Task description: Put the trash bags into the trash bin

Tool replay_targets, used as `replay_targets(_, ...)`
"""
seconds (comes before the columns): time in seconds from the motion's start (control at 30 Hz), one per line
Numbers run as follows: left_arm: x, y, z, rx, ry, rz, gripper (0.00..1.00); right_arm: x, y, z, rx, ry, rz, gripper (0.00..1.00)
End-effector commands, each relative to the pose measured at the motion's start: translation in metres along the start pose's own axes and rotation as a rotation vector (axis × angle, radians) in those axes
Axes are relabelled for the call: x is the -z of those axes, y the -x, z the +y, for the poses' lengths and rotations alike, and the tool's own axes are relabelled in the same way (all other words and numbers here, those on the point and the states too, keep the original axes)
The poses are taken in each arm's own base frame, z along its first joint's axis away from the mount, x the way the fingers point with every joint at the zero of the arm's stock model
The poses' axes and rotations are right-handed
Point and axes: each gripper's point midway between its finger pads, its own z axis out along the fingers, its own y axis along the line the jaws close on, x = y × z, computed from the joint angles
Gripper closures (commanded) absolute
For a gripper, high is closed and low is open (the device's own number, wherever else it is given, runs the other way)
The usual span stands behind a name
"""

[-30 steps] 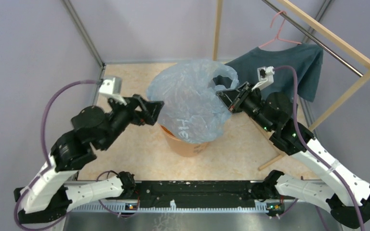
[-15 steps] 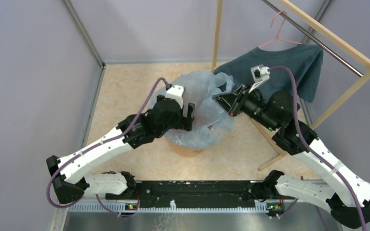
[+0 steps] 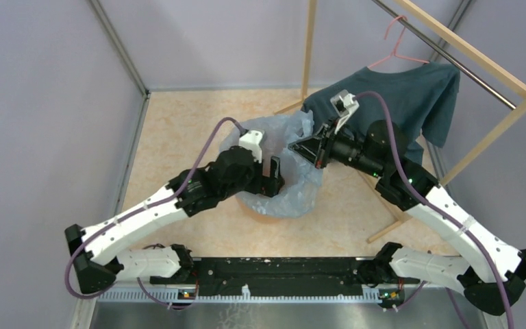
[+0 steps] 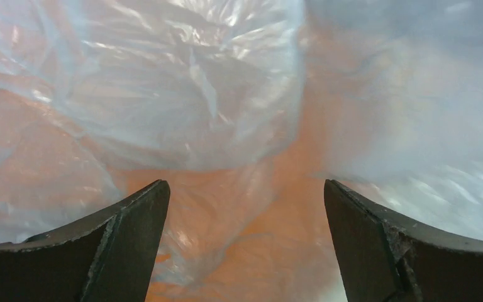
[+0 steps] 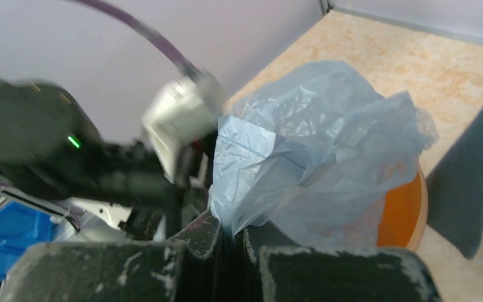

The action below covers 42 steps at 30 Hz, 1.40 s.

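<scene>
The pale blue translucent trash bag (image 3: 293, 179) lies bunched over and inside the orange bin (image 3: 266, 212). My left gripper (image 3: 274, 179) reaches down into the bin mouth, jaws wide open and empty; its wrist view shows the bag film (image 4: 182, 94) against the orange wall (image 4: 270, 233). My right gripper (image 3: 300, 149) is shut on the bag's upper edge (image 5: 289, 151) above the bin's far rim (image 5: 409, 214). The left arm's camera housing (image 5: 179, 123) shows just beyond the bag.
A dark teal T-shirt (image 3: 411, 96) hangs on a pink hanger (image 3: 398, 41) from a wooden rack (image 3: 466, 51) at the back right, close behind my right arm. Purple walls enclose the beige floor (image 3: 178, 130).
My left arm swung from the left side into the bin mouth. My right gripper moved left with the bag edge. The bag went from ballooned above the bin to pressed down into it.
</scene>
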Motion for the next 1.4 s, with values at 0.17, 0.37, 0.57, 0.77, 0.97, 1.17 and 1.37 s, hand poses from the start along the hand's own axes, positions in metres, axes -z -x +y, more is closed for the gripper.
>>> replay_targets(0.17, 0.097, 0.073, -0.010, 0.002, -0.152, -0.289, 0.02, 0.033, -0.002, 0.005, 0.054, 0.033, -0.088, 1.00)
replay_targets(0.37, 0.122, 0.131, -0.008, -0.021, -0.080, -0.380, 0.02, 0.032, -0.006, 0.011, 0.042, 0.073, -0.073, 1.00)
replay_targets(0.57, 0.083, 0.200, 0.018, -0.012, -0.033, -0.394, 0.02, 0.034, -0.005, 0.018, 0.008, 0.107, -0.082, 1.00)
replay_targets(0.77, 0.024, 0.233, 0.023, 0.048, -0.191, -0.369, 0.02, 0.036, -0.002, 0.022, -0.009, 0.117, -0.095, 1.00)
replay_targets(0.97, 0.012, 0.203, 0.005, 0.080, -0.364, -0.320, 0.26, 0.033, -0.005, 0.020, -0.031, 0.121, -0.110, 1.00)
replay_targets(1.17, 0.028, 0.133, 0.014, 0.137, -0.367, -0.231, 0.56, 0.021, -0.008, 0.013, -0.067, 0.102, -0.115, 1.00)
replay_targets(1.37, 0.021, 0.090, 0.019, 0.178, -0.340, -0.175, 0.63, 0.004, -0.002, 0.008, -0.096, 0.100, -0.145, 1.00)
